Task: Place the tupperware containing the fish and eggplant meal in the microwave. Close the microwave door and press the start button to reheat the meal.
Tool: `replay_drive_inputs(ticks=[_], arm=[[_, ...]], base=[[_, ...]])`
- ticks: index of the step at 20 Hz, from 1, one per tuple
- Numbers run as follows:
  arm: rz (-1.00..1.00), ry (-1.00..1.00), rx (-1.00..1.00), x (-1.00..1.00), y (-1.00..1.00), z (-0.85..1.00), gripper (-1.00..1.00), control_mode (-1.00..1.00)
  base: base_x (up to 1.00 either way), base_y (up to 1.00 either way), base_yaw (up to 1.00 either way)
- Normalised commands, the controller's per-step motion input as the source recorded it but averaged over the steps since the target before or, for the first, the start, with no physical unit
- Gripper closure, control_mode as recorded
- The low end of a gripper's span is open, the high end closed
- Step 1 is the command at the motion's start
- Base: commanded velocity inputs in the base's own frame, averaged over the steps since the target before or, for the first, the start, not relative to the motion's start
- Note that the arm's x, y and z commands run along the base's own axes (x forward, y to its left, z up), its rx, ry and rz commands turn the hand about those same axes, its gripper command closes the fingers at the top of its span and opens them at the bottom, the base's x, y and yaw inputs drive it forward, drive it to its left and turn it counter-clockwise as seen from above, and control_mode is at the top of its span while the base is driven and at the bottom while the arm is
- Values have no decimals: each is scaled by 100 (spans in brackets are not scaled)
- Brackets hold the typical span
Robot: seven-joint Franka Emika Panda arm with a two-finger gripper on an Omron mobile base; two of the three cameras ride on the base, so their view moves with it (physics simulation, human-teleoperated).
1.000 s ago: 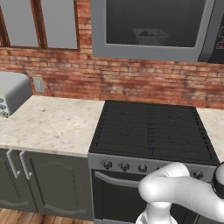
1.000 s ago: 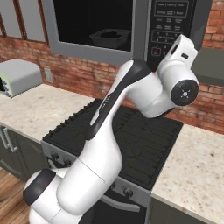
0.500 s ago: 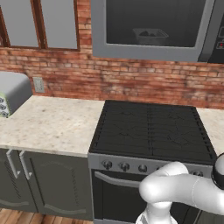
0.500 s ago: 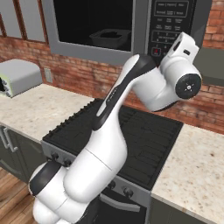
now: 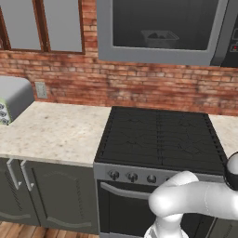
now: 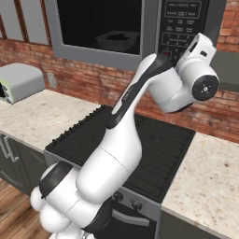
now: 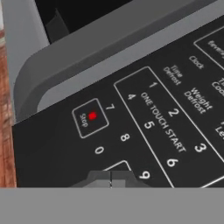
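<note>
Swung further right and up toward the black button panel (image 6: 183,23) since a second ago, wrist housing now higher against the panel's lower right in the right base view; stove, counter and toaster unmoved. Gripper (image 7: 111,178) clenched, finger tips pressed together with no gap, nothing between them, sitting right up against the button panel just below the key marked 9 and beside the outlined box under the 0. Red-dotted Stop key (image 7: 90,117) up and to the left of the tips on the same panel; number keys and the "ONE TOUCH START" lettering slanting across the panel to the right.

Tupperware (image 5: 159,38) seen through the dark window pane of the microwave door (image 5: 160,55), inside the microwave (image 6: 135,28), left of the button panel, with dark food pieces (image 5: 158,35) in it. Door shut flush with the grey frame. Black stove (image 5: 160,139) directly below the microwave, pale stone counter (image 5: 51,132) to the stove's left, grey toaster (image 5: 13,97) at the counter's far left end against the brick wall (image 5: 139,86).
</note>
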Motion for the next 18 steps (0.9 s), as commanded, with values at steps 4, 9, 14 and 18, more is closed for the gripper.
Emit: replay_drive_inputs(ticks=[4, 9, 14, 18], arm=[[0, 0, 0, 26, -18, -2, 100, -100], [0, -2, 0, 30, -20, -18, 100, -100], [0, -14, 0, 27, -6, -57, 100, -100], [-4, -16, -3, 38, 0, -64, 100, -100]], base=[[0, 0, 0], [0, 0, 0], [0, 0, 0], [0, 0, 0]])
